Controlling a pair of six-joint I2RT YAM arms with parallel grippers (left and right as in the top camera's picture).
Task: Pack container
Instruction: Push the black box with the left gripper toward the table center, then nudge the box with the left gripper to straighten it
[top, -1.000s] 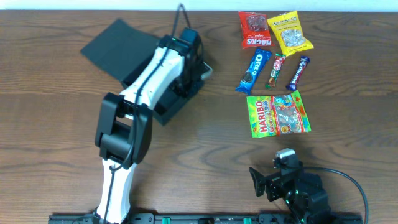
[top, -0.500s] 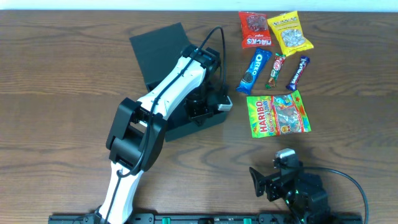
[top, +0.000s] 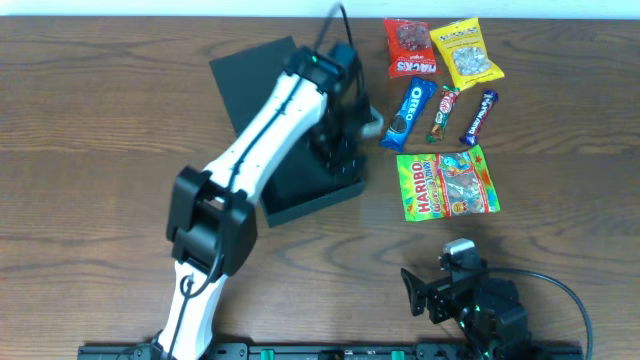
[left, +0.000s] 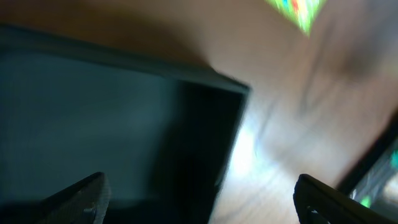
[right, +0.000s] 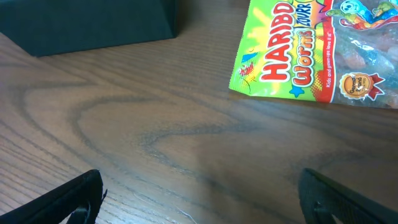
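Observation:
The container (top: 300, 200), a dark grey-teal box, sits left of centre with its flap lid (top: 255, 80) lying open toward the back. My left gripper (top: 352, 125) hovers open over its right side, gripping nothing. The blurred left wrist view shows the container wall (left: 93, 106) on the left and bare wood on the right, with the left gripper (left: 199, 205) empty. My right gripper (top: 440, 290) rests open near the front edge. In its wrist view the right gripper (right: 199, 205) has only wood between its fingers, with the container corner (right: 87, 25) at the top left.
A Haribo bag (top: 447, 183) (right: 317, 56) lies right of the box. Behind it are an Oreo pack (top: 407, 113), two small bars (top: 443, 113) (top: 478, 117), a red bag (top: 410, 48) and a yellow bag (top: 466, 52).
The left arm swung the box round and to the right, toward the snacks. Its gripper then opened, let go of the box and moved back. The right arm stayed still.

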